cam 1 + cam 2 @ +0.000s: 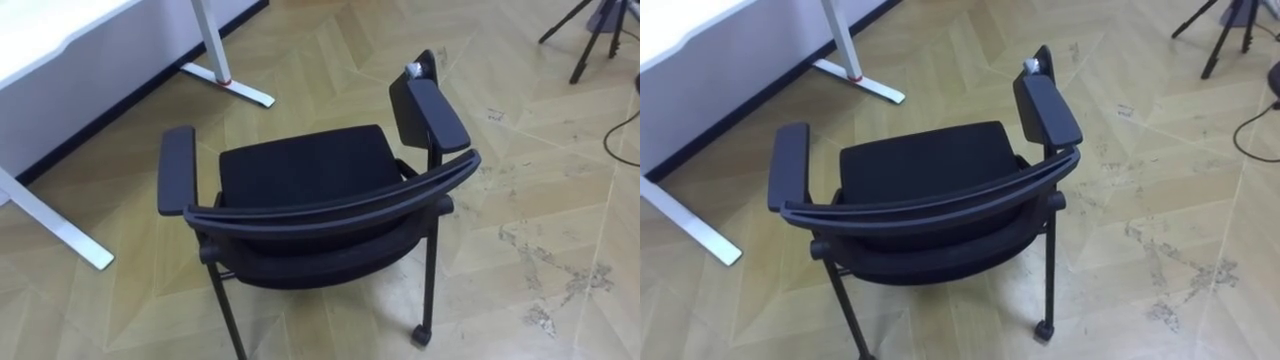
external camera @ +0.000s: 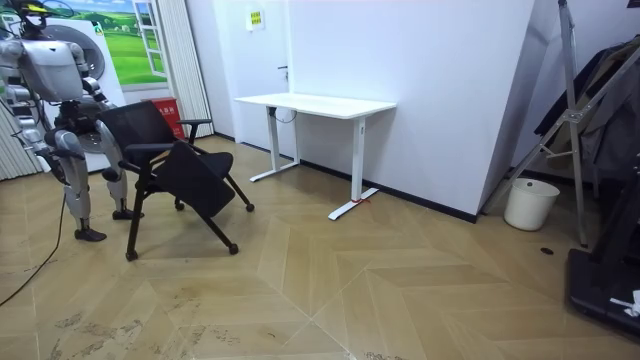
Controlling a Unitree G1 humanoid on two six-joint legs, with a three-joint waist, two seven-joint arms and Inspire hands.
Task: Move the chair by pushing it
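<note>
A black chair [image 1: 320, 195] with two padded armrests and a curved backrest stands on the wooden floor right in front of me, its back towards me and its seat facing away. A small pale part [image 1: 413, 69] shows at the front tip of its right armrest. In the room view the chair [image 2: 170, 165] is at the room view's left, and I stand upright just behind it. My right hand [image 2: 62, 140] hangs low beside me and my left hand [image 2: 97, 100] is near the backrest. Both are too small to read.
A white desk [image 1: 60, 35] on white T-shaped legs [image 1: 235, 88] stands ahead to my left, against the wall. Dark tripod legs [image 1: 590, 40] and a cable [image 1: 622, 130] lie to my right. The room view has a white bucket [image 2: 530, 203] and a rack [image 2: 590, 130] on the right.
</note>
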